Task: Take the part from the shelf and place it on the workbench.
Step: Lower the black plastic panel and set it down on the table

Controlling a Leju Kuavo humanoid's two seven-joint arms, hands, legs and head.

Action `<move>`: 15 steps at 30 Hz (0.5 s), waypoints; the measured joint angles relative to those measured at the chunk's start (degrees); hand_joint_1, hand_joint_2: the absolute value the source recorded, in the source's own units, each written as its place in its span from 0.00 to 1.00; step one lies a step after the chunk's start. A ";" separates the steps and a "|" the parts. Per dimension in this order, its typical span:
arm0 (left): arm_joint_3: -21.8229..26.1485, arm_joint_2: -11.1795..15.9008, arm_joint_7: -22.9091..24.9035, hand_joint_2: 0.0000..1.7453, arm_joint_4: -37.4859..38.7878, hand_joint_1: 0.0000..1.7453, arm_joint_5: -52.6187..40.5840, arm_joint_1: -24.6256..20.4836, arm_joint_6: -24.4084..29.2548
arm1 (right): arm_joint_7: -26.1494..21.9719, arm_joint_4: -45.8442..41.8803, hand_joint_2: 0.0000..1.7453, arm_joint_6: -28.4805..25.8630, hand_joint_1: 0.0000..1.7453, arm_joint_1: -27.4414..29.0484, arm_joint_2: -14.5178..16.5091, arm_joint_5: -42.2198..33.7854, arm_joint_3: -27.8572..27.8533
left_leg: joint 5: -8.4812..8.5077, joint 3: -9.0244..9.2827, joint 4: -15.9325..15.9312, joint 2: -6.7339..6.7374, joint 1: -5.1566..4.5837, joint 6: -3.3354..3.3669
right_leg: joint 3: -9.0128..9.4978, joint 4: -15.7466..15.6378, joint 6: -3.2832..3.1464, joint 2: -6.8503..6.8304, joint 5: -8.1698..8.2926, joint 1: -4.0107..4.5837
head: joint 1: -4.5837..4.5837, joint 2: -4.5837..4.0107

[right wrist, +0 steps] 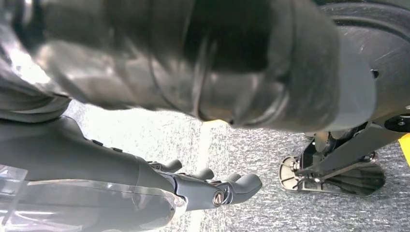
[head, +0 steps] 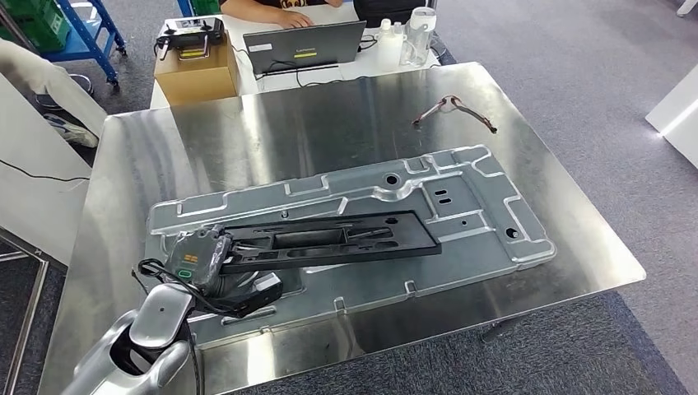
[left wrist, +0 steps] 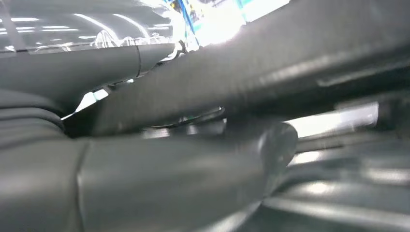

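Workbench [head: 346, 123] under me, silver panel [head: 461, 197] lying flat on it, and the black part [head: 329, 240] resting lengthwise on that panel. My left hand [head: 202, 257] grips the part's near end, thumb [left wrist: 193, 174] pressed beneath it. My right hand [right wrist: 212, 186] hangs over grey floor, fingers held out and slightly bent, holding nothing.
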 joint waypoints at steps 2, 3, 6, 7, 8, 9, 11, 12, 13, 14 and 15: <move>0.02 -0.04 0.49 1.00 0.77 0.00 0.79 0.08 -0.78 | 0.48 0.02 0.00 0.05 0.00 0.00 -0.02 -0.39 -0.01 | 0.00 0.01 0.00 0.00 0.00 0.00 | 0.01 0.00 0.01 -0.01 -0.01 0.00 | 0.00 0.00; 0.06 -0.05 0.72 1.00 1.09 0.00 1.20 0.16 -1.15 | 0.67 0.02 0.00 0.09 0.00 0.00 -0.02 -0.59 -0.01 | 0.00 0.00 0.00 -0.01 0.00 0.00 | 0.01 0.00 0.01 -0.02 -0.01 0.00 | 0.00 -0.01; 0.28 -0.09 1.51 0.25 1.84 0.00 2.76 0.45 -2.63 | 1.23 0.02 0.00 0.41 0.00 0.00 -0.03 -1.00 -0.01 | 0.00 0.00 0.00 -0.01 0.00 0.00 | 0.02 0.00 0.01 -0.03 -0.01 0.00 | 0.00 -0.01; 0.35 -0.11 1.55 0.00 2.00 0.00 3.44 0.50 -3.08 | 1.36 0.02 0.00 0.55 0.00 0.00 -0.03 -1.08 -0.01 | 0.00 0.01 0.00 -0.01 0.00 0.00 | 0.03 0.00 0.01 -0.03 -0.01 0.00 | 0.00 -0.01; 0.43 -0.13 1.35 0.00 2.12 0.00 4.20 0.50 -3.38 | 1.42 0.02 0.00 0.65 0.00 0.00 -0.03 -1.15 -0.01 | 0.00 0.01 0.00 -0.01 0.00 0.00 | 0.04 0.00 0.01 -0.03 -0.01 0.00 | 0.00 -0.01; 0.53 -0.14 1.03 0.00 2.22 0.00 4.98 0.49 -3.53 | 1.45 0.02 0.00 0.73 0.00 0.00 -0.03 -1.24 -0.01 | 0.00 0.02 0.00 -0.01 0.00 0.00 | 0.05 0.00 0.02 -0.03 -0.01 0.00 | 0.00 -0.01; 0.74 -0.15 0.40 0.00 2.36 0.00 6.12 0.48 -3.55 | 1.46 0.02 0.00 0.80 0.00 0.00 -0.03 -1.47 -0.01 | -0.01 0.04 0.00 -0.02 0.00 0.00 | 0.07 0.00 0.02 -0.03 -0.02 0.00 | 0.00 -0.01; 0.80 -0.15 0.26 0.00 2.41 0.00 6.34 0.48 -3.55 | 1.46 0.02 0.00 0.80 0.00 0.00 -0.03 -1.56 -0.01 | -0.01 0.06 0.00 -0.02 0.00 0.00 | 0.08 0.00 0.02 -0.03 -0.02 0.00 | 0.00 0.00; 0.84 -0.15 0.17 0.00 2.44 0.00 6.44 0.48 -3.55 | 1.46 0.02 0.00 0.80 0.00 0.00 -0.03 -1.62 -0.01 | -0.01 0.08 0.00 -0.03 0.00 0.00 | 0.10 0.00 0.02 -0.04 -0.02 0.00 | 0.00 0.00; 0.86 -0.15 0.12 0.00 2.47 0.00 6.51 0.48 -3.55 | 1.46 0.02 0.00 0.80 0.00 0.00 -0.03 -1.67 -0.01 | -0.01 0.09 0.00 -0.03 0.00 0.00 | 0.12 0.00 0.02 -0.04 -0.02 -0.01 | 0.00 0.00; 0.89 -0.15 0.10 0.00 2.49 0.00 6.58 0.48 -3.60 | 1.46 0.02 0.00 0.81 0.00 0.00 -0.03 -1.69 -0.01 | -0.01 0.11 -0.01 -0.03 0.00 0.00 | 0.13 0.00 0.02 -0.04 -0.02 -0.01 | 0.00 0.00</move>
